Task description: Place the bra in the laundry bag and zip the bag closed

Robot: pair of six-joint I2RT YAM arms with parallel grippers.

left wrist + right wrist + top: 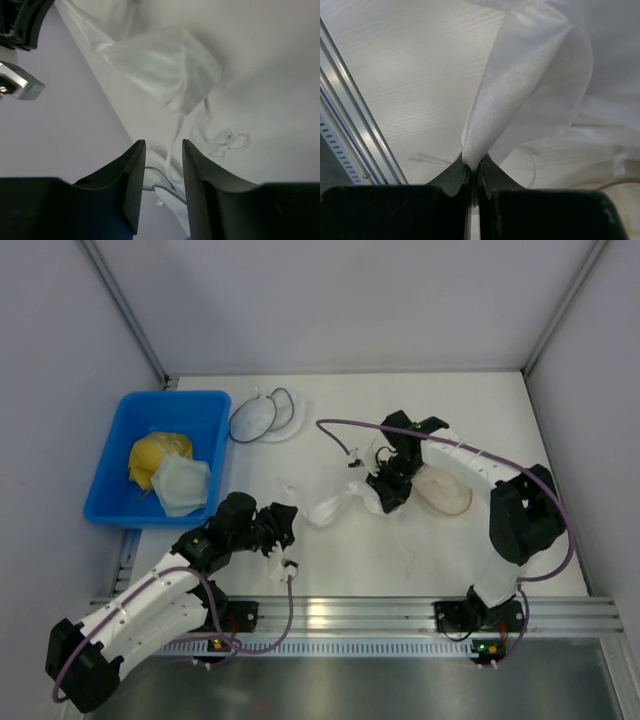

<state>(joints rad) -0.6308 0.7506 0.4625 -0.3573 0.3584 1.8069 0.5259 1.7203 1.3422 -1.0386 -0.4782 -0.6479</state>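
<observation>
Found right gripper [472,167] pinched shut on a fold of the bra. Noted left gripper [163,145] spread, gripping nothing; bra [335,505] crumpled, one end lifted, beside bag, not yet inside.

We see a white bra [330,506] with moulded cups and thin pale straps [408,550], crumpled and stretched out near the middle of the white table [340,570]. Its right end rises to the right pincer [385,502], whose jaws are closed on a fold of its smooth white cloth [530,80]. The straps trail loose toward the near edge. Just right of it, a round, flat, translucent white mesh laundry bag [450,495] with a tan-brown rim lies flat, partly hidden under the arm.
</observation>
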